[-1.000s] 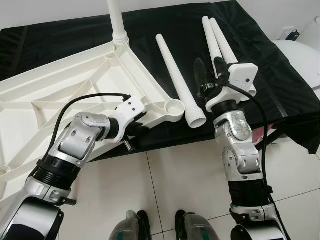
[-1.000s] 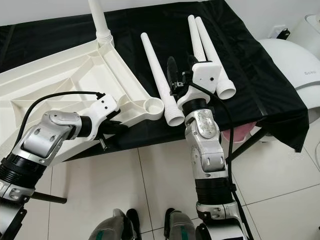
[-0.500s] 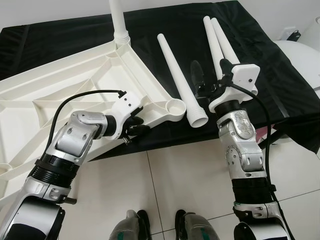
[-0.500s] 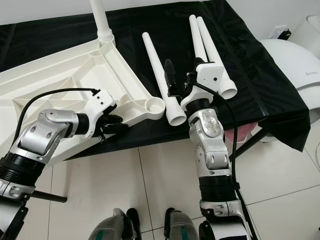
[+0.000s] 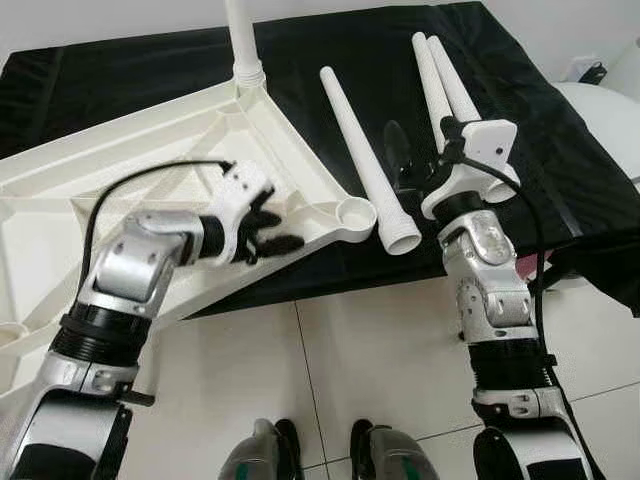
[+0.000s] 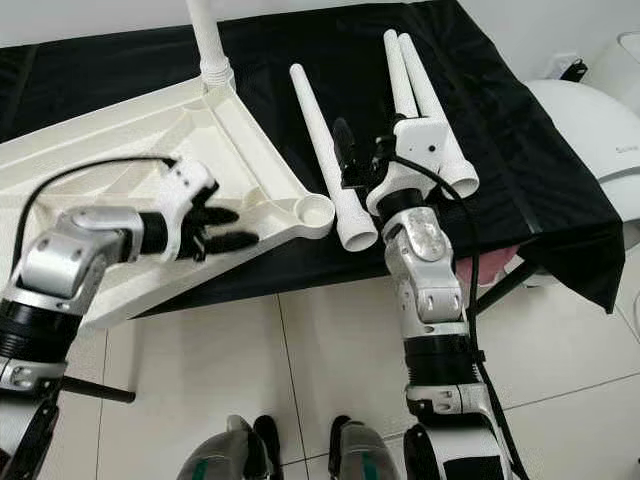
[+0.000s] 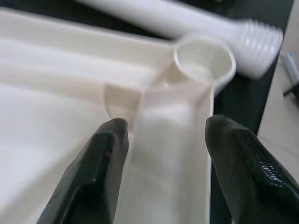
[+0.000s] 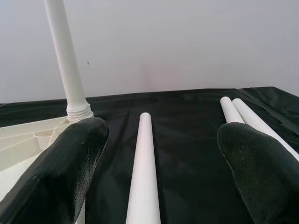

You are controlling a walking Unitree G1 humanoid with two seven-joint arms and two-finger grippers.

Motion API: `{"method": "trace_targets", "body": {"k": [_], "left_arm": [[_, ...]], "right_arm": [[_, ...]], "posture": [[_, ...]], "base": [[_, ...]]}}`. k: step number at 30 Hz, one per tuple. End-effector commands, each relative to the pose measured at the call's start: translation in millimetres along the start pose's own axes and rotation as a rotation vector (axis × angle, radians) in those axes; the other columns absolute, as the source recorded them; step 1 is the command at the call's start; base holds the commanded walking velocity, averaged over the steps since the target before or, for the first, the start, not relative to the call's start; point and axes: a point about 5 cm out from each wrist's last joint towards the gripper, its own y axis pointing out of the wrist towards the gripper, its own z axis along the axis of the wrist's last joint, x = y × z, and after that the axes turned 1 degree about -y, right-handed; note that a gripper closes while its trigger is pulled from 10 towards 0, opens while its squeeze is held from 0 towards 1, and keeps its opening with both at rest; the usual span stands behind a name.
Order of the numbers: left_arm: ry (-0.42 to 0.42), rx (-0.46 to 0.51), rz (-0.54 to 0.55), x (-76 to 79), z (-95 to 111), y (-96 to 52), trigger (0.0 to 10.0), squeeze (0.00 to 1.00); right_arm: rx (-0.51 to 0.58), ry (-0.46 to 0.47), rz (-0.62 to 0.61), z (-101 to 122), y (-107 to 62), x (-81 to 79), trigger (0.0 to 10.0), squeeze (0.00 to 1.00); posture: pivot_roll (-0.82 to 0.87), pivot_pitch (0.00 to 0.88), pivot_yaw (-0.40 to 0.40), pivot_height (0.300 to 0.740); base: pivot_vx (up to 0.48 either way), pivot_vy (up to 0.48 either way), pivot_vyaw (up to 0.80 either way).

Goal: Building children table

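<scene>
A white plastic tabletop (image 5: pixel 120 190) lies upside down on a black-covered table. One white leg (image 5: pixel 240 40) stands screwed into its far corner. The near corner socket (image 5: pixel 355 212) is empty. My left gripper (image 5: pixel 283 228) is open, its fingers (image 7: pixel 100 154) straddling the tabletop's rim just short of that socket (image 7: pixel 204 63). A loose leg (image 5: pixel 362 165) lies beside the tabletop, threaded end near the socket. My right gripper (image 5: pixel 418 150) is open above the near half of that leg (image 8: pixel 144 172), holding nothing. Two more legs (image 5: pixel 445 70) lie side by side to its right.
The black cloth (image 5: pixel 540 160) hangs over the table's right edge. A white rounded appliance (image 5: pixel 610 120) stands at the right. A pink object (image 6: pixel 480 268) sits under the table. Tiled floor (image 5: pixel 380 360) and my feet are below.
My left gripper has swung up from the tabletop's front edge and now straddles the rim with its fingers spread. The right gripper has edged slightly forward over the loose leg.
</scene>
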Motion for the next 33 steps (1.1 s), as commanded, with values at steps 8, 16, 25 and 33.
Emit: {"method": "trace_targets", "body": {"k": [8,16,25,33], "left_arm": [[-0.047,0.233,0.313,-15.6,28,-8.8,10.0,0.0],[-0.079,0.3,0.529,-22.7,28,-10.7,10.0,0.0],[-0.145,0.337,0.717,-10.7,6,-14.8,10.0,0.0],[-0.12,0.277,0.744,5.8,-15,-7.7,10.0,0.0]], "right_arm": [[-0.055,-0.023,-0.008,-4,12.2,4.8,10.0,0.0],[-0.103,-0.072,-0.024,-11,21.2,1.9,10.0,0.0],[-0.129,-0.065,-0.025,-27,-2.0,-7.5,10.0,0.0],[-0.184,-0.08,-0.081,-29,7.2,3.5,10.0,0.0]], "posture": [[-0.04,0.187,0.007,0.74],[-0.04,0.183,0.002,0.74],[-0.03,0.161,-0.003,0.74],[-0.03,0.158,0.001,0.74]], "base": [[0.0,0.0,0.0],[0.0,0.0,0.0],[0.0,0.0,0.0],[0.0,0.0,0.0]]}}
